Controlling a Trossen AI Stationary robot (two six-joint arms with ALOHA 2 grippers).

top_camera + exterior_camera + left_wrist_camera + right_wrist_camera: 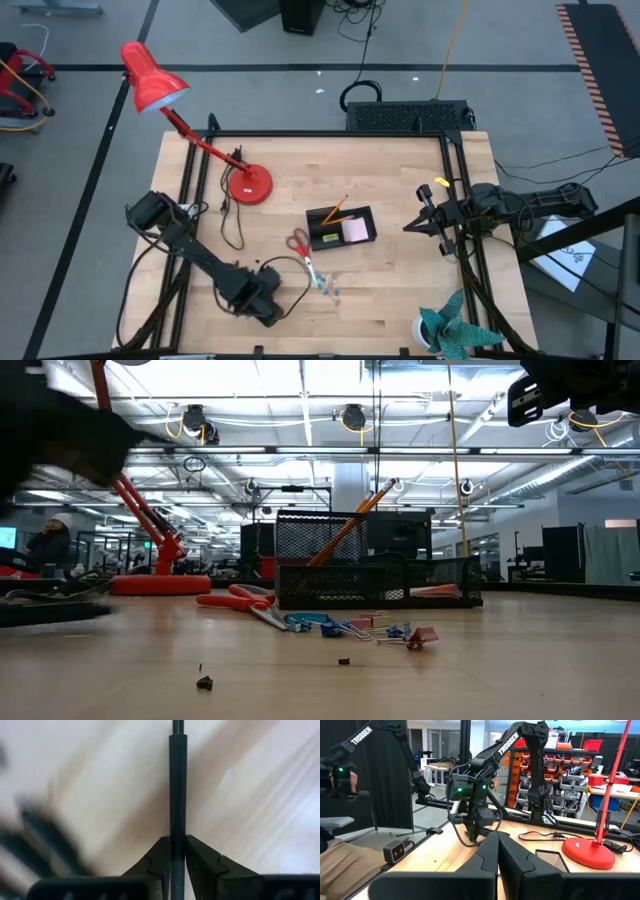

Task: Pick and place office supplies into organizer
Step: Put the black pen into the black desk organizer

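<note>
My left gripper (268, 300) points down over the table's near left part and is shut on a dark pen (177, 785); it also shows in the right wrist view as my left gripper (472, 839). The black organizer (342, 228) stands mid-table with orange pencils (335, 210) leaning in it and a pink note pad (355, 231) inside. Red-handled scissors (303, 248) and bluish clips (330, 285) lie on the wood in front of it. My right gripper (408, 226) waits shut at the right, level and with nothing between its fingers. My left gripper pinches the pen's shaft (177, 834) between its two fingertips, coming from above with the fingers across the pen. The pen runs straight on past the fingertips over the wood. Whether it is clear of the table I cannot tell.
A red desk lamp (248, 185) stands at the far left with its cord (232, 225) trailing over the wood. A teal leafy object (455, 328) sits at the near right corner. Small dark bits (204, 682) lie on the near table.
</note>
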